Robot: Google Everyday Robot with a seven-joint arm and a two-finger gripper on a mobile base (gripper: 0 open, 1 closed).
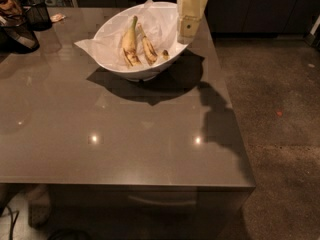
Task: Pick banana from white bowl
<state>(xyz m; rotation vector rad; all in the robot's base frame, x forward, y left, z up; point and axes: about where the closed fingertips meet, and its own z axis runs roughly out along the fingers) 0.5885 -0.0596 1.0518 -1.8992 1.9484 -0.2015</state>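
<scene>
The white bowl (110, 31), lined with crinkled white paper, stands at the far middle of the grey table. Two bananas lie in it. The banana (148, 49) with brown speckles lies right of centre. A straighter banana with a greenish stem (129, 40) lies to its left. A small dark bit (165, 54) lies beside them. My cream-coloured gripper (187, 30) hangs down from the top edge, over the bowl's right rim, just right of the bananas and above them. It holds nothing that I can see.
A black mesh cup (37, 13) and a dark object (17, 36) stand at the table's far left. A small scrap (57, 17) lies near the cup. The table's right edge (235, 134) drops to a speckled floor. Dark cabinets run along the back.
</scene>
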